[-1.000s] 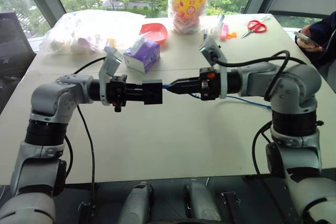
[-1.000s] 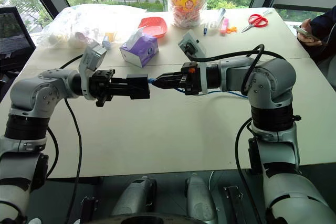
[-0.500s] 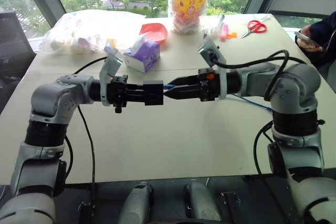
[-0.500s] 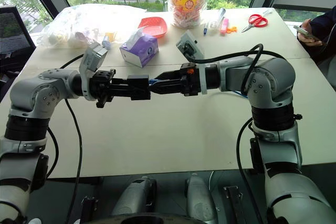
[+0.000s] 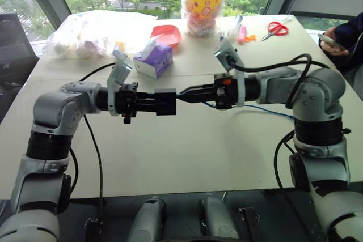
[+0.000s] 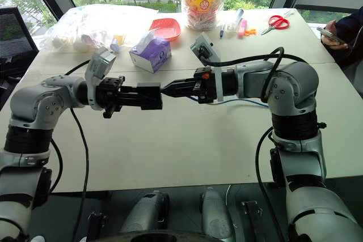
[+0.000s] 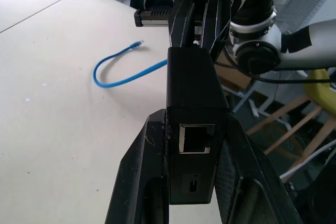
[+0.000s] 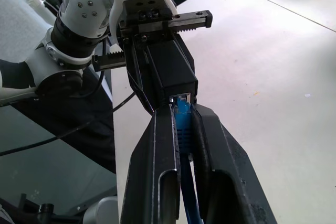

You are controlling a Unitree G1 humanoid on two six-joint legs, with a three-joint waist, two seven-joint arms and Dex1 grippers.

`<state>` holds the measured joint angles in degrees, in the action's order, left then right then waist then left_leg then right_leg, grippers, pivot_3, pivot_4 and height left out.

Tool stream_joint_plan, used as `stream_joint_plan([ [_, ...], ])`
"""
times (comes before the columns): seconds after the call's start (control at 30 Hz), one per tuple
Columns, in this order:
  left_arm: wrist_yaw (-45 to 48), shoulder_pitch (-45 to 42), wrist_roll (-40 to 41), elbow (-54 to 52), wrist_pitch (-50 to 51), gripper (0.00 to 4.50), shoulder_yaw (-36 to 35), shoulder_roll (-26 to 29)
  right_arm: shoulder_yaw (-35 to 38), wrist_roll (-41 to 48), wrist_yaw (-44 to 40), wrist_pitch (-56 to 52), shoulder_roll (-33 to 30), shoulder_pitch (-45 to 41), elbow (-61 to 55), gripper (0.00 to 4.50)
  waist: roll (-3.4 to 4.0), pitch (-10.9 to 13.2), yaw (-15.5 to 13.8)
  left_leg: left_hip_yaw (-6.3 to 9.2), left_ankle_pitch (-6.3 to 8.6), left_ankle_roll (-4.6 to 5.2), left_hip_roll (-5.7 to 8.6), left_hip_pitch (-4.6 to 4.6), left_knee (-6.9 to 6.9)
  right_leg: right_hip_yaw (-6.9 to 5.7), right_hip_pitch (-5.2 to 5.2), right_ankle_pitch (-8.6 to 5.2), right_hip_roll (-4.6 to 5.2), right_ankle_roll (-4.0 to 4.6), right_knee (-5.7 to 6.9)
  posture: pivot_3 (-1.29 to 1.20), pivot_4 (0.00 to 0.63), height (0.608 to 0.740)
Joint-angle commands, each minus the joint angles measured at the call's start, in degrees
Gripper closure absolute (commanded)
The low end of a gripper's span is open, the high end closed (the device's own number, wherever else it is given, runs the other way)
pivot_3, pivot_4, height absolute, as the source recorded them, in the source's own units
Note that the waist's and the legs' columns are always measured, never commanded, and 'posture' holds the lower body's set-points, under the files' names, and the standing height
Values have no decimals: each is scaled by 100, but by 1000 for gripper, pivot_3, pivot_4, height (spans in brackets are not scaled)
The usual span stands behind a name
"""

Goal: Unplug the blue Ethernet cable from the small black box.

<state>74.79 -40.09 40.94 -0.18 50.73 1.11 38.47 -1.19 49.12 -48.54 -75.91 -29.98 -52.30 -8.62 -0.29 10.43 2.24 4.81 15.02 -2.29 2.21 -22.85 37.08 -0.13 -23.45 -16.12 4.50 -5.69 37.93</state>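
Between the frame half a second back and now, my right gripper point(image 8: 181, 124) has closed again on the thin bright-blue Ethernet cable point(image 8: 182, 129); a half second ago its fingers stood apart around the plug, and now they pinch it. Both arms otherwise sit where they were, meeting above the middle of the pale beige table point(image 5: 187, 157).

Left side: my left gripper point(image 7: 195, 129) is clenched on the small matte black box point(image 7: 193, 103), one black finger on each side wall, holding it level above the table. The box's near face, seen from the left wrist, shows an empty square port.

Right side: the right wrist view shows the blue plug seated in the port on the box's opposite face, with my two fingers point(image 8: 157, 145) pressed on the cable just behind the plug. The cable is not yet out of the box.

Cable run: from the right gripper the blue cord passes back under that arm and lies on the table, visible in the left eye view as a thin line point(image 5: 266, 110). In the left wrist view it curls in a loop and its free plug rests on the tabletop.

Background: a purple-and-white tissue box point(image 5: 153, 60), a red shallow dish point(image 5: 168, 33), a bagged yellow-lidded jar point(image 5: 205, 1), red-handled scissors point(image 5: 276, 28) and a clear plastic bag of items point(image 5: 91, 32) stand at the far side. A person's hand holding a phone point(image 5: 329, 42) shows at the right edge.
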Motion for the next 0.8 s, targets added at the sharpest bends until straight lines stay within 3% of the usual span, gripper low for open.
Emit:
stream_joint_plan([
  [0.03, -59, -43, 105, -157, -2, 3997, -109, 22, 122, 143, -1, 49, 13, -138, -122, 4466, 0, 0, 0, 0, 0, 0, 0, 0, 0, 0, 0, 0, 0, 0, 0, 0, 150, 740],
  [0.3, -277, -229, 476, -23, 379, 3997, -395, -68, -83, -7, -47, 219, -139, -3, -294, 4466, 0, 0, 0, 0, 0, 0, 0, 0, 0, 0, 0, 0, 0, 0, 0, 0, 150, 740],
  [0.57, -40, -91, 467, -78, 323, 3997, -400, 369, -495, -796, -791, 1358, -1155, 644, 35, 4466, -14, 6, -7, -1, 1, 2, 0, 0, 3, -1, 2, -1, -2, -1, -1, 0, 150, 740],
  [0.7, 27, 30, 395, -134, 230, 3997, -362, 485, -434, -1171, -831, 1770, -1320, 694, 518, 4466, -13, 6, 10, -5, 1, 2, 0, 2, 3, 0, 2, -1, 0, -1, 0, 0, 150, 740],
  [0.8, -61, 280, -156, -132, -427, 3997, -70, 416, -336, -2232, 381, 2894, -906, 494, 1637, 4466, -13, 6, 34, -8, 1, 2, -2, 7, 1, 3, 4, -1, -1, -1, 0, 0, 150, 740],
])
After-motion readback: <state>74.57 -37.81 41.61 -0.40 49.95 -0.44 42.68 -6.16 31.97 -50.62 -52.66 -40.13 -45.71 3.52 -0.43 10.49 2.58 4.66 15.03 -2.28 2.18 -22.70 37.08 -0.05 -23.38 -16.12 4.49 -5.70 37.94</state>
